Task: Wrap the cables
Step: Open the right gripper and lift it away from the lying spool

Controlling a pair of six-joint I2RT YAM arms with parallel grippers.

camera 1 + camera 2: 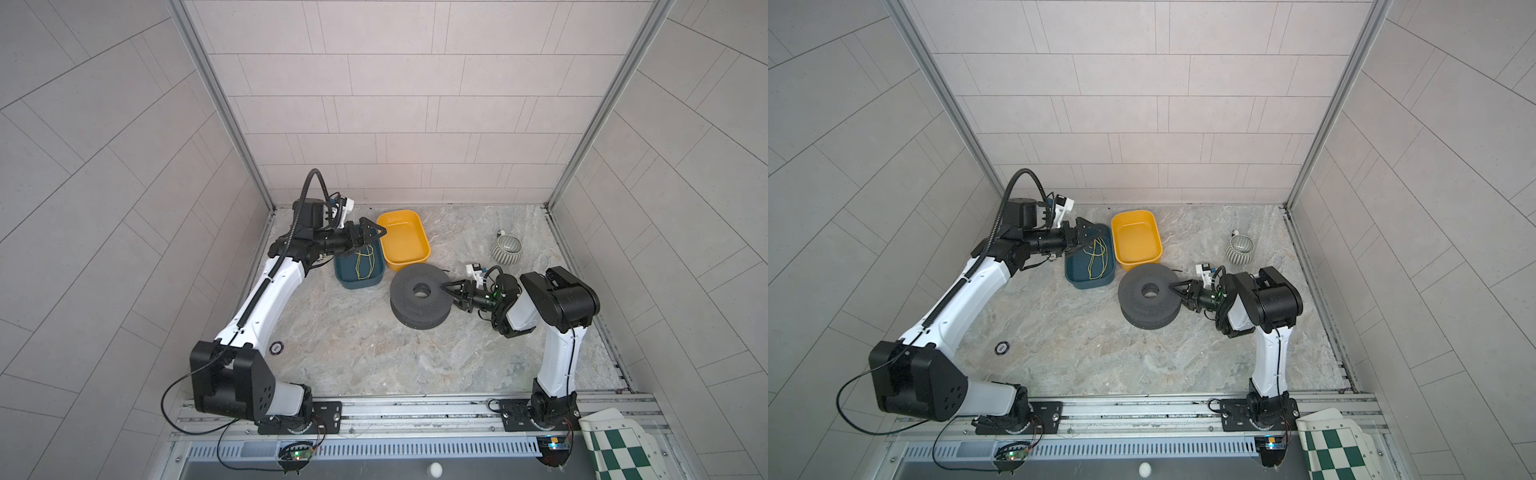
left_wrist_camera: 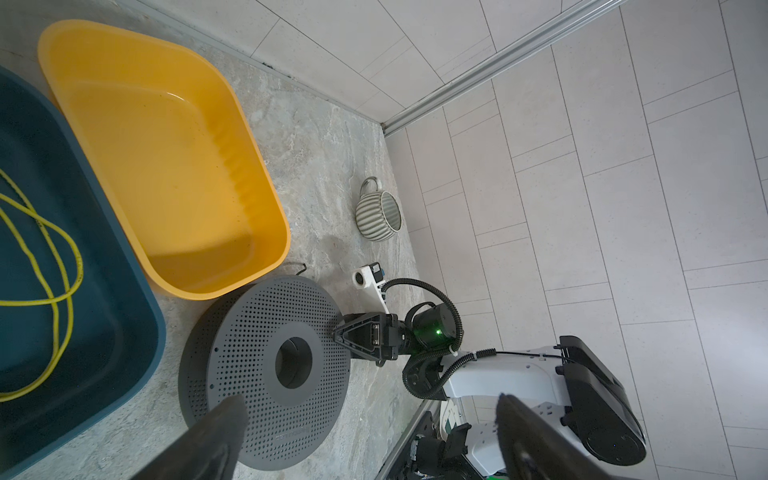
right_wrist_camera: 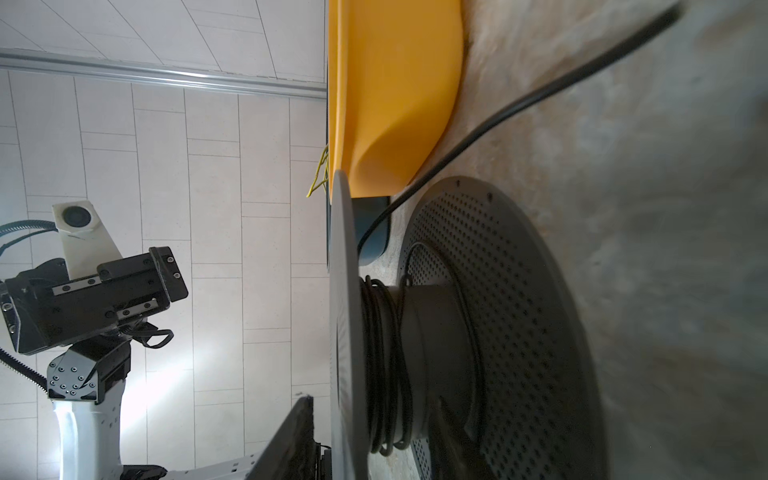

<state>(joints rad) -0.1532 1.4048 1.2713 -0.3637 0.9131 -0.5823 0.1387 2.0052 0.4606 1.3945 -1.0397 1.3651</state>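
Table (image 1: 332, 353): the reel (image 1: 405, 299) stands unfixed. A bump from the right hand (image 1: 442, 286), half open astride its upper disc and gripping nothing, may shift it. Left hand (image 1: 374, 240): fully open, empty. Cable (image 3: 386, 353): wound on the core. Its free tail, held by nothing, may spring loose.

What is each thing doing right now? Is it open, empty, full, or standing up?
cable: partly wound on the spool's hub, one end trailing loose.
spool: lying flat.
yellow tub: empty.
blue tub: holds the yellow-green cord.
mug: standing upright.
left gripper: open, holding nothing.
right gripper: open, at the spool's rim.
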